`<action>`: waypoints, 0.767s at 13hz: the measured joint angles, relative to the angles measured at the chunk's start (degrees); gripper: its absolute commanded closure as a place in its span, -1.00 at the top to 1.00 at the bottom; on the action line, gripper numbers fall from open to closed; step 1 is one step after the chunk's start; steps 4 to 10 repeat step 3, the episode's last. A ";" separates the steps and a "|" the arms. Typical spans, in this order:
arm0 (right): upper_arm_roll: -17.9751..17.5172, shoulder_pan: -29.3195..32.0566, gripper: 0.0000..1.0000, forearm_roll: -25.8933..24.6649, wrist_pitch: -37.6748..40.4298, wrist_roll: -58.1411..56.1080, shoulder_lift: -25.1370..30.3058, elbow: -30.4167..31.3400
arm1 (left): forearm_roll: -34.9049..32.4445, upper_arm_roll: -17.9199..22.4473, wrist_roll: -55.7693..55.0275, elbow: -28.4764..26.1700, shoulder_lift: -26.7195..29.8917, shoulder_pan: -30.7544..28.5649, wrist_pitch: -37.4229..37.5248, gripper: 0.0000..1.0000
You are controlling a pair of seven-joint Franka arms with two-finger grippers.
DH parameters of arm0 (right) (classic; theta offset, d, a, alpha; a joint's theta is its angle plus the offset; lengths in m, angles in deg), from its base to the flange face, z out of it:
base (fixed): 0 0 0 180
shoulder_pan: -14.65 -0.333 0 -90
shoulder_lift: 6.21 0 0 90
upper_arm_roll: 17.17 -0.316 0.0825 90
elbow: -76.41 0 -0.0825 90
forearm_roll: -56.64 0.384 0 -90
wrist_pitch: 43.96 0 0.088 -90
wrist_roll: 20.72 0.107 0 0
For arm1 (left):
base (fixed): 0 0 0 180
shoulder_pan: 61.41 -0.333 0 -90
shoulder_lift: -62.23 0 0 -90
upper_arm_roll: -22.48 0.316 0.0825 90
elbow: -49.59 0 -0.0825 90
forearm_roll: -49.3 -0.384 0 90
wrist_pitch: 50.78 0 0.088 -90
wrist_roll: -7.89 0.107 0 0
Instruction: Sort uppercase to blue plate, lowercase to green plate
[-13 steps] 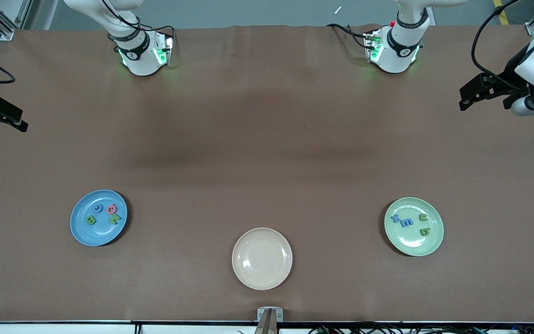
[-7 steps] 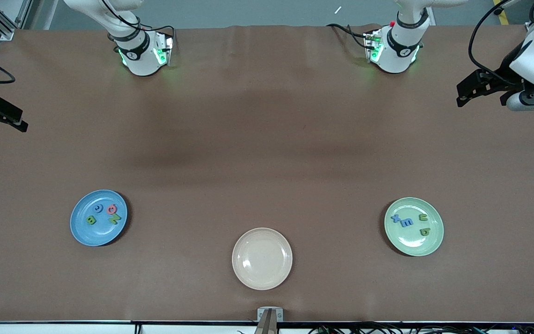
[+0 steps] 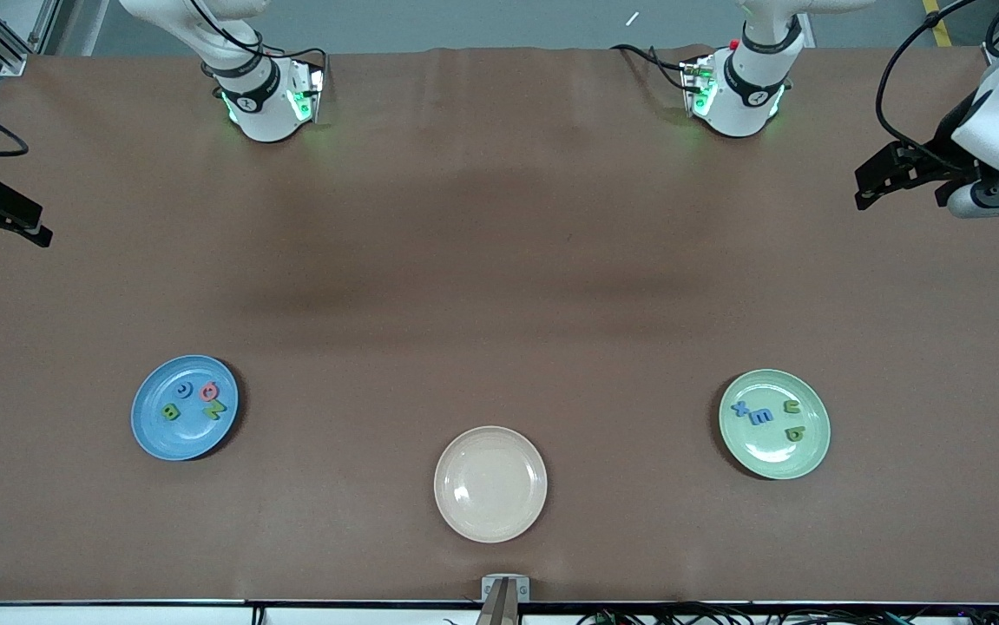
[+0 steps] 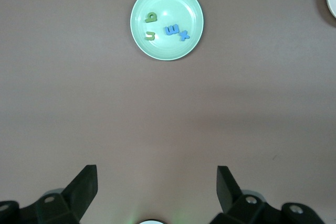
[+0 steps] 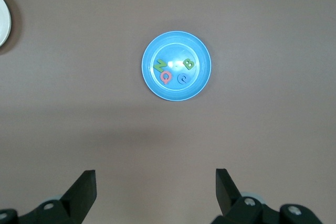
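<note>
Capitals (image 3: 195, 402): four, lying on the blue plate (image 3: 152, 434).
Small letters (image 3: 768, 417): four, on the green plate (image 3: 803, 460).
Left gripper (image 3: 870, 187): raised over its table end, jaws wide, empty.
Right gripper (image 3: 0, 227): likewise.

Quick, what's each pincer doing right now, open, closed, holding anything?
Left pincer: open, empty, up over the table's left-arm end.
Right pincer: open, empty, up over the table's right-arm end.
</note>
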 measured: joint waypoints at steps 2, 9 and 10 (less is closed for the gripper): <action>0.00 0.00 1.00 0.00 0.00 0.00 0.00 0.00 | 0.00 0.00 0.88 0.25 0.00 -0.32 0.00 1.00; 0.00 0.00 1.00 0.00 0.00 0.00 0.00 0.00 | 0.00 0.00 1.08 0.40 0.00 -0.35 0.00 1.00; 0.00 0.00 1.00 0.00 0.00 0.00 0.00 0.00 | 0.00 0.00 1.08 0.40 0.00 -0.35 0.00 1.00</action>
